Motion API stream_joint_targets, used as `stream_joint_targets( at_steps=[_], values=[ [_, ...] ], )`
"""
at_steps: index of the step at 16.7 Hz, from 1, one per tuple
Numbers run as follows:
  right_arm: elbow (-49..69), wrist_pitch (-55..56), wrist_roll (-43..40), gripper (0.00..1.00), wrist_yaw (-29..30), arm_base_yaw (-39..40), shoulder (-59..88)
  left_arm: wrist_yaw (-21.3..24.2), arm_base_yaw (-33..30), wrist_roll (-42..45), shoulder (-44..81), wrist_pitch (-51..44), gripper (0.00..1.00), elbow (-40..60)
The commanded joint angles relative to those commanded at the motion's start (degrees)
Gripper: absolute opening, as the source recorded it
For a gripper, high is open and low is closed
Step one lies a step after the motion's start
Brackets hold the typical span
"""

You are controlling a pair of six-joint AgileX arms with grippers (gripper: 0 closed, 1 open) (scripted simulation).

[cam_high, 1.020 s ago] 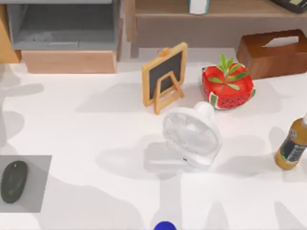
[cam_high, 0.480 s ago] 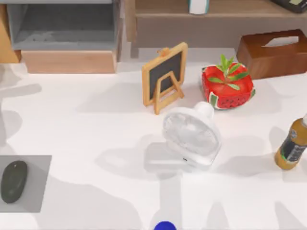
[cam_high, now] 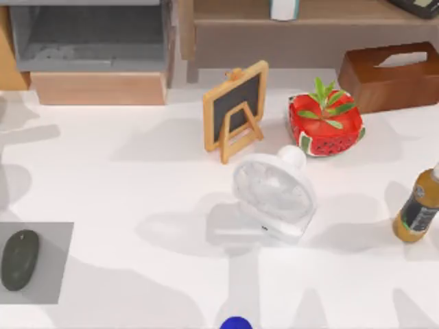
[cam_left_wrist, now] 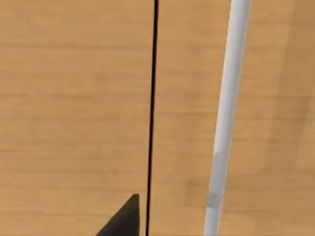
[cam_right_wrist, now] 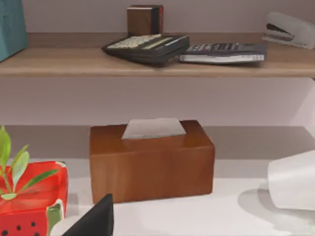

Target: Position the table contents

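The dark grey-green mouse lies on the grey mat at the white table's left front edge. The white and teal book-like item stands on the wooden shelf at the back; its teal side also appears in the right wrist view. A dark part of my left gripper hangs in front of a wooden panel with a black seam. A dark part of my right gripper faces the wooden tissue box.
A small chalkboard easel, a watermelon pot with a plant, a white fan and a brown bottle stand mid-table and right. A grey drawer unit sits back left. The shelf carries calculators and a stapler.
The shadows along the table's left edge have shifted slightly. The mouse and the other objects have not moved.
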Motion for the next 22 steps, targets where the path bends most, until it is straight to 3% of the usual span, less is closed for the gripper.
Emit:
stream_joint_targets(
  at_steps=[6,13,17,22],
  values=[
    [0.0,0.0,0.0,1.0,0.0,0.0,0.0,1.59,1.78,0.16,-2.98,3.87,1.0,-7.41],
    [0.0,0.0,0.0,1.0,0.0,0.0,0.0,0.16,-0.08,-1.16,-4.01,4.81,1.0,-8.01],
    [0.0,0.0,0.0,1.0,0.0,0.0,0.0,-7.93,-9.4,-9.25,-10.02,8.86,1.0,-11.2],
    [0.0,0.0,0.0,1.0,0.0,0.0,0.0,-23.97,-28.99,-26.94,-15.73,11.27,1.0,-15.85]
  ],
)
